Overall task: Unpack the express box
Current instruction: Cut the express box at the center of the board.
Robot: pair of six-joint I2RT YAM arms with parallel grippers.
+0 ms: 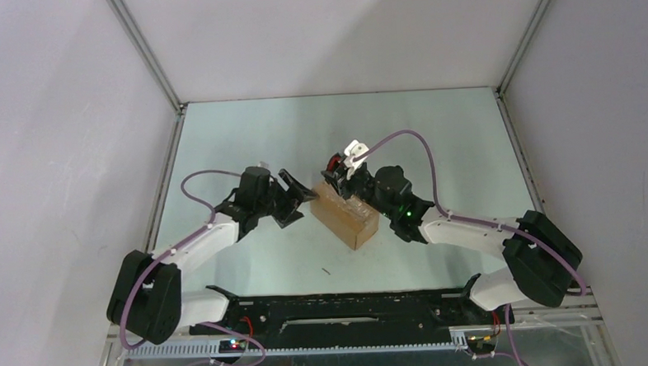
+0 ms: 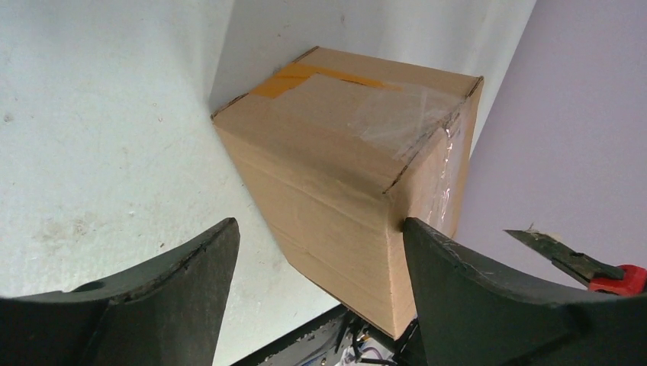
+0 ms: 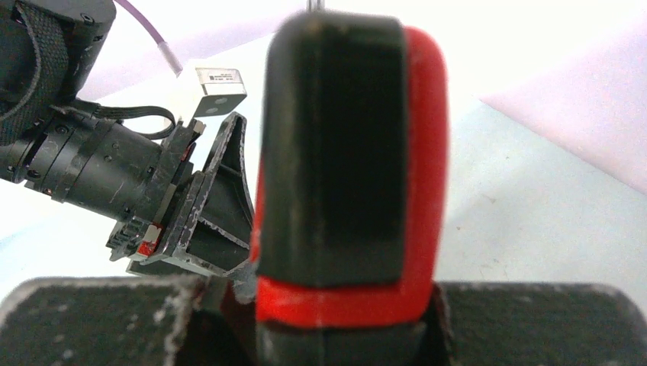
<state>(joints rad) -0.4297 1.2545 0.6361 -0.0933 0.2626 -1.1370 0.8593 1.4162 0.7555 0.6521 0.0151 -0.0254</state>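
Observation:
The express box point(image 1: 348, 214) is a brown taped carton lying on the table between the two arms. In the left wrist view the box point(image 2: 343, 152) shows clear tape and an orange strip on its faces. My left gripper point(image 1: 301, 197) is open at the box's left end. Its near corner sits between the fingers point(image 2: 473, 290), and the right finger touches the box's edge. My right gripper point(image 1: 342, 179) is shut on a red-and-black utility knife point(image 3: 343, 168) at the box's far end. The knife's blade point(image 2: 561, 255) shows beside the box in the left wrist view.
Grey walls close in the light green table point(image 1: 434, 137) on three sides. A black rail point(image 1: 334, 306) with the arm bases runs along the near edge. The left arm's gripper point(image 3: 198, 206) shows close by in the right wrist view.

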